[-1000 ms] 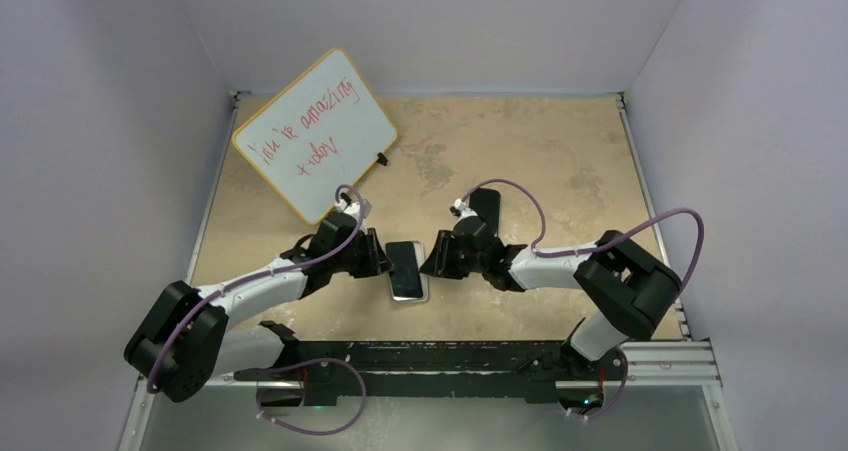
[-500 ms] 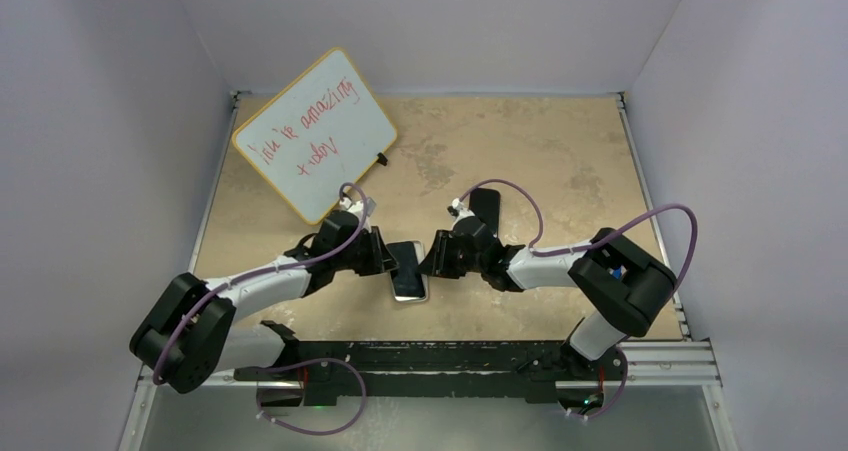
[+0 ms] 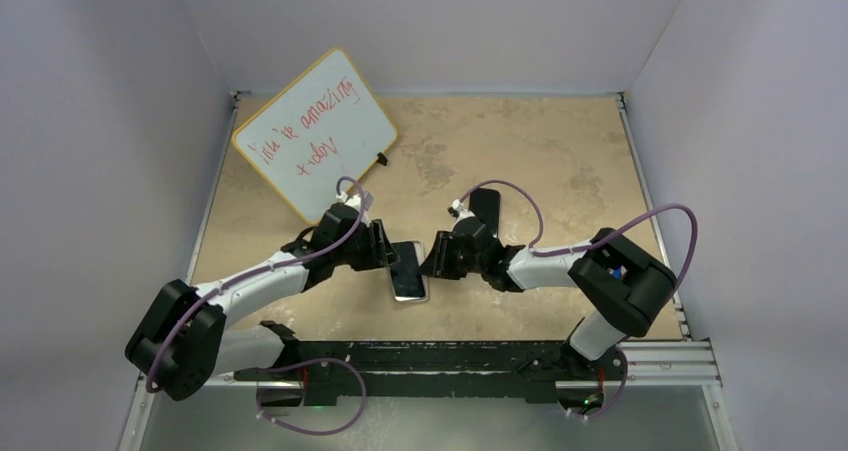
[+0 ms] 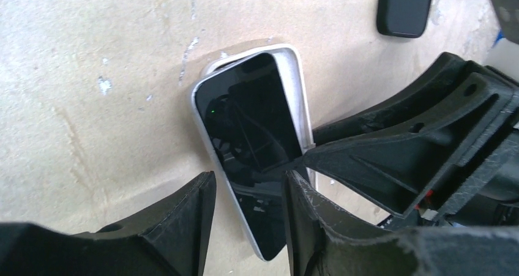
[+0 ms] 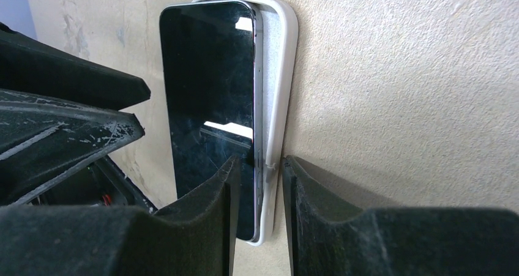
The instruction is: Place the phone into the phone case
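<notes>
The phone, with a black screen, lies face up and askew in the whitish phone case on the table between my two grippers. In the left wrist view the phone overhangs the case on one side. My left gripper has its jaws apart, astride the phone's long edge. In the right wrist view the phone stands proud of the case rim, its side buttons showing. My right gripper is partly open, astride the phone's edge and the case wall.
A yellow-framed whiteboard with red writing leans at the back left. A small black rectangular object lies just behind the right gripper and also shows in the left wrist view. The table is tan and mottled.
My left gripper has shifted slightly away from the near edge and closer along the phone. The phone, the case and the right gripper have barely moved.
</notes>
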